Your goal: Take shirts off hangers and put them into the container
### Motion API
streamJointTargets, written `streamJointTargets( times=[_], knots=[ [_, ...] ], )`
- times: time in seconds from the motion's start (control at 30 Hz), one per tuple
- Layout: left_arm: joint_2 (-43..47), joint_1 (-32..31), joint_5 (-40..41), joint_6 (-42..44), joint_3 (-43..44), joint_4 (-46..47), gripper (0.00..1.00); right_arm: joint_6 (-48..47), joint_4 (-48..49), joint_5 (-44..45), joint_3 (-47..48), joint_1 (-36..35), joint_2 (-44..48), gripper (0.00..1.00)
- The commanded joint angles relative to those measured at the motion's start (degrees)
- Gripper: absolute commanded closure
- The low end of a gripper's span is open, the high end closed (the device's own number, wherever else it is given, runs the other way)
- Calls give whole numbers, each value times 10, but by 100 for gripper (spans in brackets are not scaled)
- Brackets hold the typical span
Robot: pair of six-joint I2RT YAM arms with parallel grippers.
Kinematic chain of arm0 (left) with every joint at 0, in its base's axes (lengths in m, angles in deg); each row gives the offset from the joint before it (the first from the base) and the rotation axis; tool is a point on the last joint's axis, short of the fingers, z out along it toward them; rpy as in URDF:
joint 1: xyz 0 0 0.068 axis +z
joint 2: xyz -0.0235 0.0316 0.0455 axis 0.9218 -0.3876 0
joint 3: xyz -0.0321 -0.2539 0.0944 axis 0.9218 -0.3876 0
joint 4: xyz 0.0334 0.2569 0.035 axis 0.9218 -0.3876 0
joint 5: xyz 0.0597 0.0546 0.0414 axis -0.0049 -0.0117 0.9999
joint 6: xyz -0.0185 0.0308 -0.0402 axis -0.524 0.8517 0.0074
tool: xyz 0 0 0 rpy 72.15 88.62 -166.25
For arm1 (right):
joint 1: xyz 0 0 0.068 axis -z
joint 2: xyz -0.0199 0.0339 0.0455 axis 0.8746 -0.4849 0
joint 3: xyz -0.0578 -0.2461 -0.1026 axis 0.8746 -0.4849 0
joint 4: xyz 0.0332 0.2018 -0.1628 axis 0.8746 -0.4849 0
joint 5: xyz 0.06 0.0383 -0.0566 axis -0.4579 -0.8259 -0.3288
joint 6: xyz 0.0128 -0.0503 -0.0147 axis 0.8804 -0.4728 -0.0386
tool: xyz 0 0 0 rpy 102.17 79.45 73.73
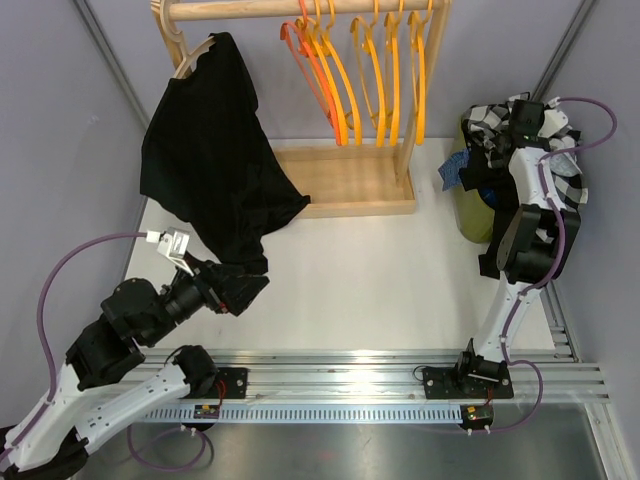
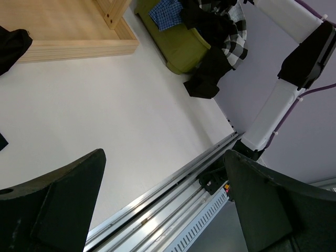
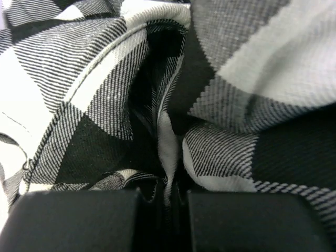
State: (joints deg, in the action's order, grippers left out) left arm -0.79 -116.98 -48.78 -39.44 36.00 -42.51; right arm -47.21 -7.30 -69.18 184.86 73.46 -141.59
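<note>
- The left fingers (image 2: pixel 58 205) stand wide apart with nothing between them. Through the gap we see bare counter (image 2: pixel 105 115) and the metal rail (image 2: pixel 173 199) at its near edge.
- From above, the left arm sits low at the near left, its tip right at the lower hem of the black shirt (image 1: pixel 210 160). It is black against black there, so we cannot tell whether they touch.
- The black shirt hangs from a pale hanger (image 1: pixel 190 58) at the left end of the wooden rack (image 1: pixel 340 185). Its lower part drapes down in front of the rack's base.
- To the right of it on the same rod we see several orange hangers (image 1: pixel 345 130), all bare, the leftmost more red.
- The container (image 1: pixel 468 215) stands at the far right of the counter, just beside the rack's right post, and is heaped above its rim with shirts.
- The checked shirt (image 1: pixel 500 125) lies on top of that heap. Black cloth (image 2: pixel 207 79) spills over the container's near wall down to the counter. A blue checked cloth (image 2: pixel 165 10) sits at the rim on the rack side.
- The right arm reaches up over the container, and its tip is buried in the heap.
- In the wrist view the right fingers (image 3: pixel 79 220) are closed almost together, pinching a fold of the checked shirt, which fills the whole picture.
</note>
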Motion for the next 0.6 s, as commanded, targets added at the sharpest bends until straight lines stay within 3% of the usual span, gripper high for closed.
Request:
streamJointTargets(
  times=[0.0,0.1,0.17,0.2,0.23,0.27,0.33,0.37,0.43,0.57],
  knots=[
    [15,-1,15,7,23,-19,1,-1,-125,63,14,5,-34,100],
    [30,-1,19,7,30,-35,1,-11,-158,72,46,5,-49,100],
    [41,-1,27,8,38,-50,1,-16,-134,60,37,5,-14,100],
    [43,-1,31,11,41,-55,1,-19,-116,40,17,5,30,93],
    [44,-1,34,12,50,-66,1,-30,-91,25,4,5,56,80],
    [45,-1,39,14,54,-71,1,-30,-53,14,-4,5,81,53],
    [45,-1,41,21,62,-79,1,-43,-22,-23,-19,5,152,34],
    [45,-1,38,23,68,-80,1,-47,-5,-36,-19,4,174,9],
    [44,-1,34,32,73,-81,1,-59,-8,-52,-11,-2,231,1],
    [45,-1,25,46,78,-78,1,-99,23,-109,-54,-20,341,0]
  ],
)
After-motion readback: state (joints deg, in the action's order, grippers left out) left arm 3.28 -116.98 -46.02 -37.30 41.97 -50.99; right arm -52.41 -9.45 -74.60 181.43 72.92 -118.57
